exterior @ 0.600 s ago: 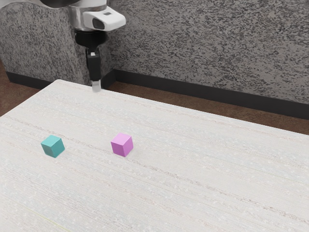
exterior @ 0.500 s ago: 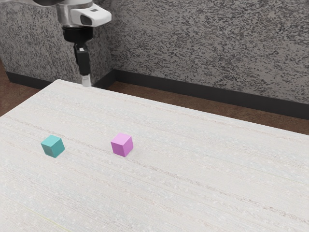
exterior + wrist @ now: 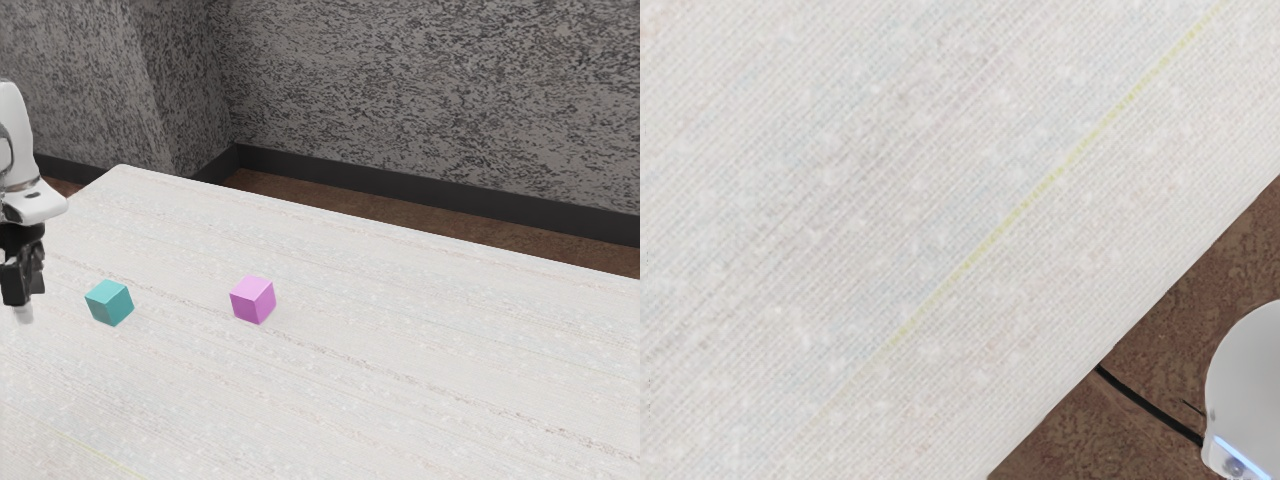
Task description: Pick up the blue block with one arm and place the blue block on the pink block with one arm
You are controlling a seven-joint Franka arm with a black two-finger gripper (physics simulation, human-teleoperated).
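- the table (image 3: 400, 400) is pale with a fine grain, and takes up the near ground of the exterior view.
- the gripper (image 3: 21, 312) hangs at the exterior view's left edge, pointing straight down, its pale tip low over the table. the white arm (image 3: 12, 150) rises above it.
- i cannot tell whether the claw is open or shut, as it shows edge-on. it has hold of neither block: both lie on the table.
- the blue block (image 3: 108, 302), teal in tint, sits flat on the table near the gripper, to the exterior view's right of it and apart from it.
- the pink block (image 3: 252, 299) sits further to the exterior view's right, about level with the blue block, with bare table between the two.
- in the wrist view the table lies under the hand, crossed by a thin yellow line (image 3: 1040, 185). the table's edge runs aslant, and past it lies brown floor (image 3: 1200, 300) with a black cable (image 3: 1140, 395) and a white rounded part (image 3: 1250, 400).
- beyond the table's far edge in the exterior view come a strip of the brown floor, a dark skirting (image 3: 450, 192), and a grey speckled wall (image 3: 450, 90) that turns a corner behind the table's far left.
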